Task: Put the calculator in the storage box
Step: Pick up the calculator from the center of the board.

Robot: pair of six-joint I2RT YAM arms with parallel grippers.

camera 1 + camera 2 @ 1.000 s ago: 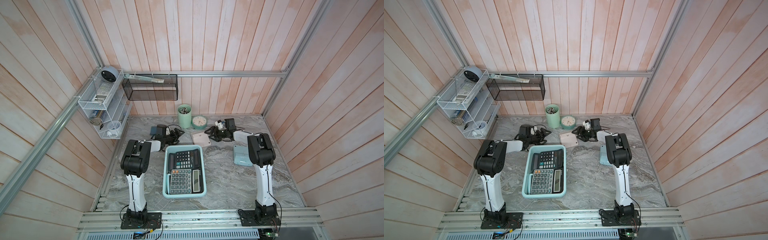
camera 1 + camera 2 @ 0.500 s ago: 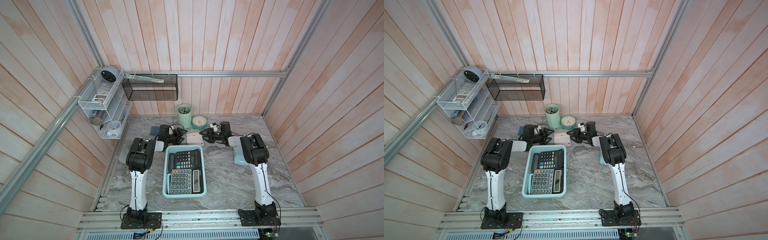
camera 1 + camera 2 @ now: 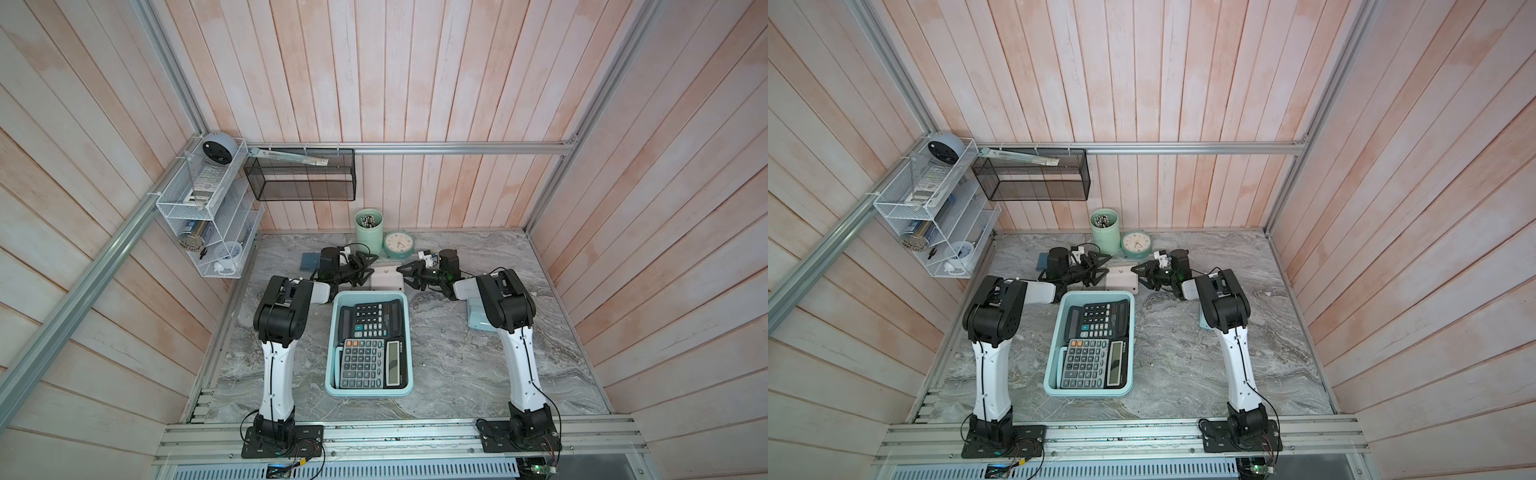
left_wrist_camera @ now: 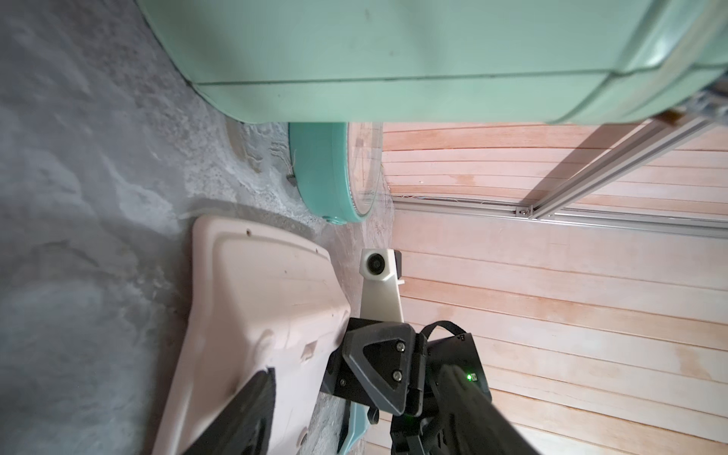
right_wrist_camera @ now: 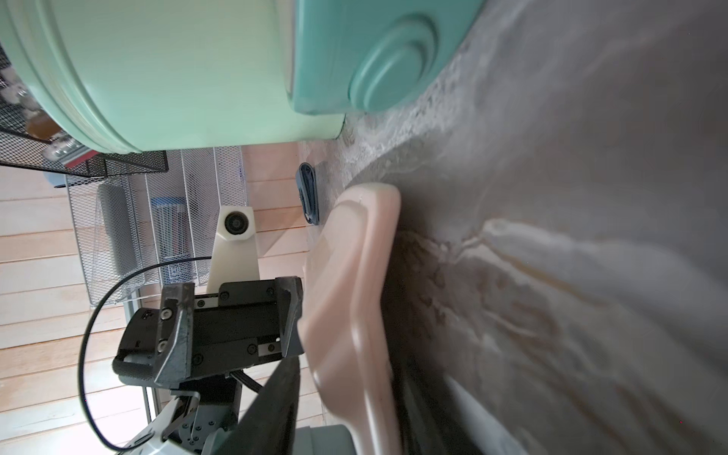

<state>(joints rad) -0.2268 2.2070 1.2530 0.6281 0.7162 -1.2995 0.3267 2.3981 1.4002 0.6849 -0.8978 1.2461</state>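
Note:
A pale pink calculator (image 3: 387, 277) (image 3: 1121, 277) lies face down on the marble just behind the storage box (image 3: 331, 353) (image 3: 1052, 353), a light aqua tub holding a black calculator (image 3: 370, 320) and a grey one (image 3: 370, 363). My left gripper (image 3: 366, 270) is at the pink calculator's left end and my right gripper (image 3: 408, 275) at its right end, facing each other. In the left wrist view one dark finger (image 4: 244, 413) overlaps the calculator's back (image 4: 272, 299), the jaws wide apart. In the right wrist view a finger (image 5: 275, 409) stands a small gap off the calculator (image 5: 350, 315); the other finger is on the calculator's other side.
A mint pen cup (image 3: 369, 232) and a round mint clock (image 3: 398, 244) stand close behind the calculator by the back wall. A blue-grey pad (image 3: 309, 262) lies behind the left gripper. A light-blue item (image 3: 478, 322) lies under the right arm. A black mesh basket (image 3: 301, 180) and white wire rack (image 3: 199, 199) hang above.
Both arms have swung inward from the sides, bringing the grippers to the two ends of the pink calculator. Their jaws have narrowed.

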